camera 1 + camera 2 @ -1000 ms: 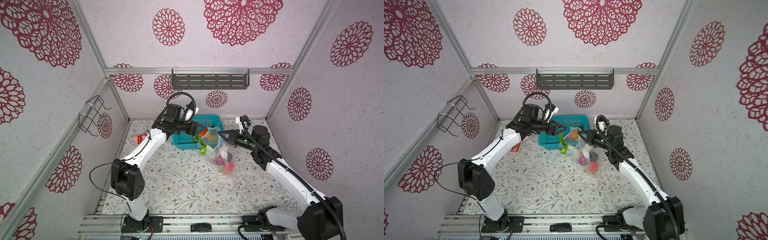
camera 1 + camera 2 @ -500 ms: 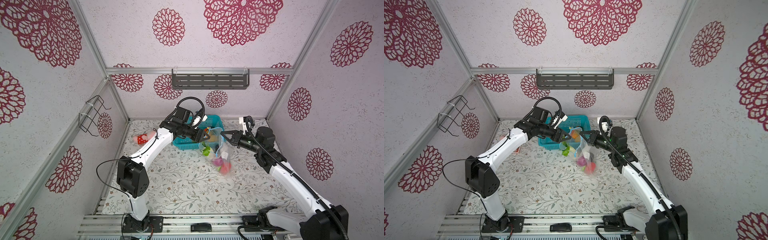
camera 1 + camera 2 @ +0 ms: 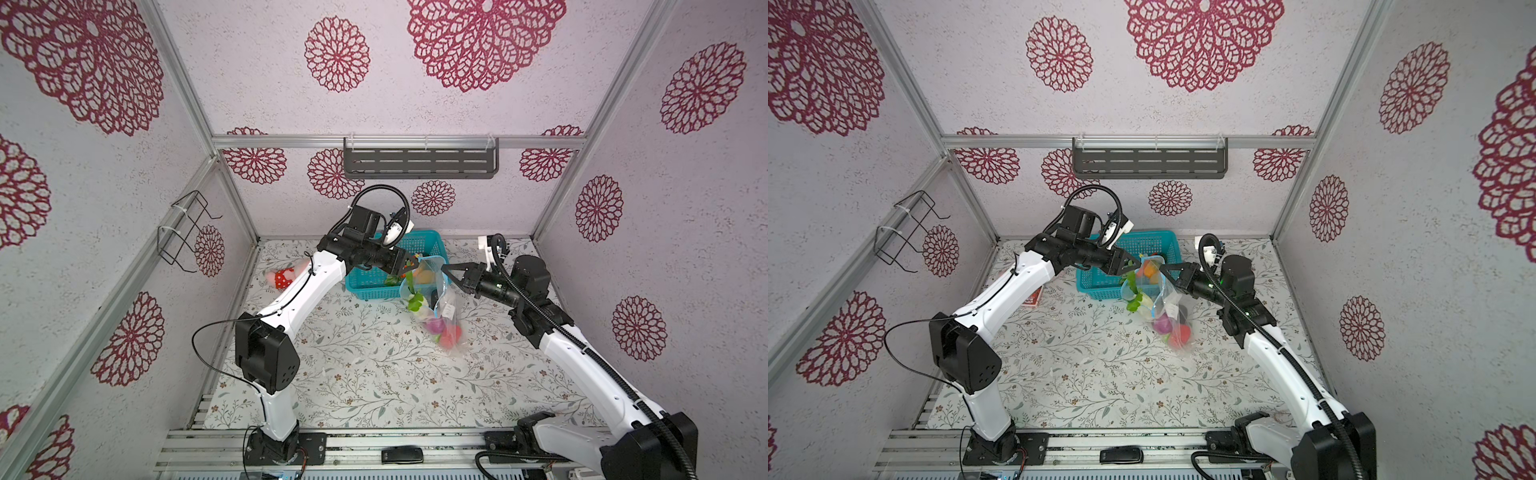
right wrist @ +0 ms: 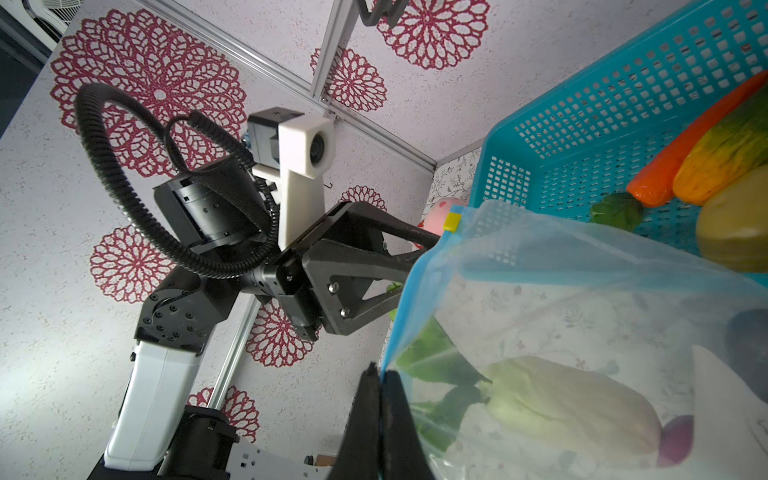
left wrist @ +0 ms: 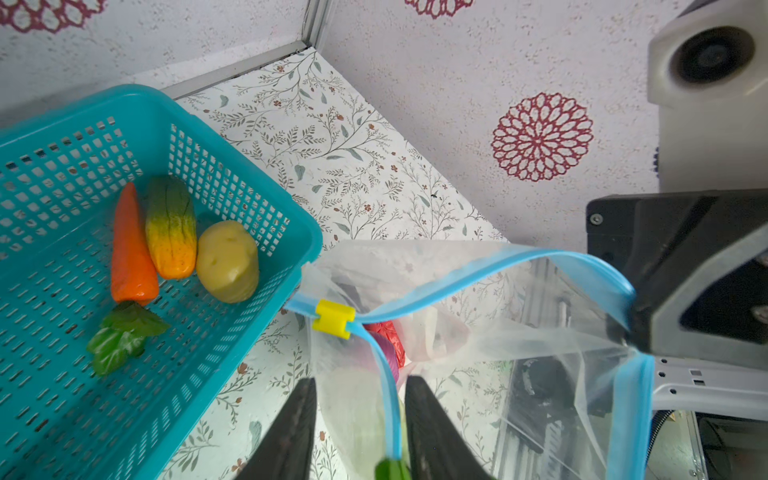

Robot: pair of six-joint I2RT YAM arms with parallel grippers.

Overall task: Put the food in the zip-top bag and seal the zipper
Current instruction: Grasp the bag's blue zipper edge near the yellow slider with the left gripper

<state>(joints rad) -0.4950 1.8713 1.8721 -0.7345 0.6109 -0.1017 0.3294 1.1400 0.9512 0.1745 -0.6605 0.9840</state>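
Zip-top bag (image 3: 445, 309) contents blurred through plastic, right tool (image 4: 380, 374) clamped on zipper (image 5: 436, 290), left tool (image 5: 360, 380) apart — straddling it

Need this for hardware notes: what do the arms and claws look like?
The left arm and right arm have white shells and black joints. The left claw and right claw are black, each with two triangular fingers. Black ribbed conduit runs from each wrist, beside a white camera mount.

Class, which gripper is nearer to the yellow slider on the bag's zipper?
Left. The left gripper has its jaws apart, straddling the zipper just beside the yellow slider. The right gripper pinches the same zipper at the opposite end of the opening.
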